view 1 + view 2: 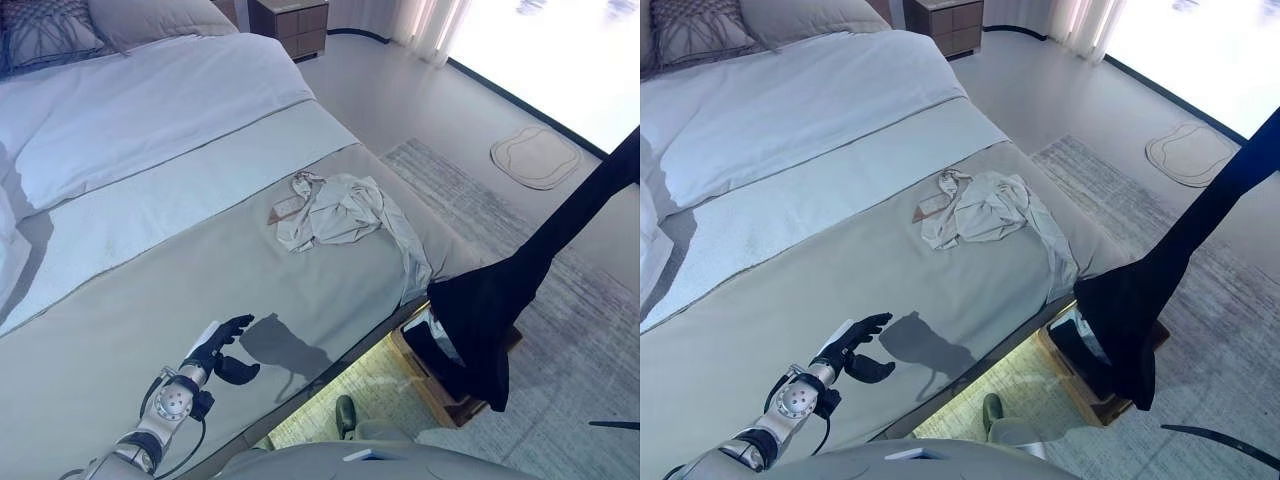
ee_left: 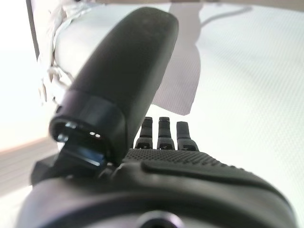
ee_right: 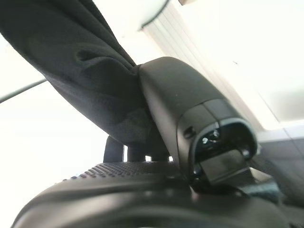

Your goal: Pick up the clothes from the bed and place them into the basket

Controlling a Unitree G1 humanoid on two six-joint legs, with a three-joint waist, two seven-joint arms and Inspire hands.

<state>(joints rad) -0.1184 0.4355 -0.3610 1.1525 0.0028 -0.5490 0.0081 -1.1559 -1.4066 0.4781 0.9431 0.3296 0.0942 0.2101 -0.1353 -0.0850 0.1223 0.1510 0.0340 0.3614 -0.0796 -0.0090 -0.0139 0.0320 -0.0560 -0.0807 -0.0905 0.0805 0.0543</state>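
Eye views: dark garment (image 1: 480,320) hangs stretched over the basket (image 1: 440,385) beside the bed (image 1: 150,300), apparently poised for dropping; pale shirt (image 1: 340,212) lies crumpled near the bed's edge, uncollected.
Left wrist view: left robot hand (image 2: 161,133) hovers over the bedcover, fingers straight, empty.
Right wrist view: right robot hand (image 3: 142,156) clamped on the dark garment.

Daylight floods in from a bright window (image 1: 560,60) at my upper right, washing over a pale floor (image 1: 400,90) and a grey patterned rug (image 1: 590,330) beside the bed (image 1: 150,300). A small mat (image 1: 536,156) lies near the glass. A wooden nightstand (image 1: 290,25) stands at the headboard end, sheer curtains (image 1: 430,25) hanging just beyond, with pillows (image 1: 60,30) stacked on white bedding.
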